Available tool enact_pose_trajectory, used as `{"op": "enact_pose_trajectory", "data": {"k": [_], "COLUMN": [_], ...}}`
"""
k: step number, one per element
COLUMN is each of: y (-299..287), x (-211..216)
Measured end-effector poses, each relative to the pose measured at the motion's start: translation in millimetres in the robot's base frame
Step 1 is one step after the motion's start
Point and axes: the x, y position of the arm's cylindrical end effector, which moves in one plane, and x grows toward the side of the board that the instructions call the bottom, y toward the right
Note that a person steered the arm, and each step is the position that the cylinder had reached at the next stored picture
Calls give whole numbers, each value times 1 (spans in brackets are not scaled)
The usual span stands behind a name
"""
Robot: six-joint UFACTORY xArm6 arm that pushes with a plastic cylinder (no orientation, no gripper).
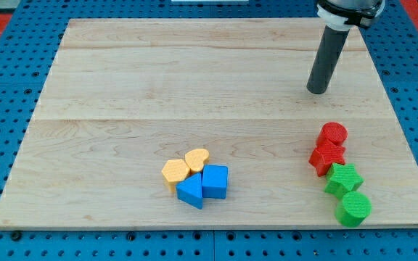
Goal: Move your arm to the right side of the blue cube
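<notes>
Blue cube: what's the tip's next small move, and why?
Probably slide my tip toward the view's bottom-left, aiming at the bare board just right of the blue cube. It now sits far up-right of it, and the red blocks lie off that path.

The board (194, 80) is pale wood with fine grain lines, smooth and not shiny. The blue cube (215, 181), the other blue block (190, 191), the yellow (175, 171), red (333, 134) and green (353, 208) blocks look like matt plastic with tiny ridges. The rod (326, 58) is dark, smooth and dull, and the blue table (6, 87) under the board is full of small round holes.
</notes>
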Motion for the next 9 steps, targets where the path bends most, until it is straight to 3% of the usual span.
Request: {"op": "enact_pose_trajectory", "data": {"k": [4, 6, 8, 9], "y": [-57, -34, -102, -95], "x": [-8, 20, 109, 129]}}
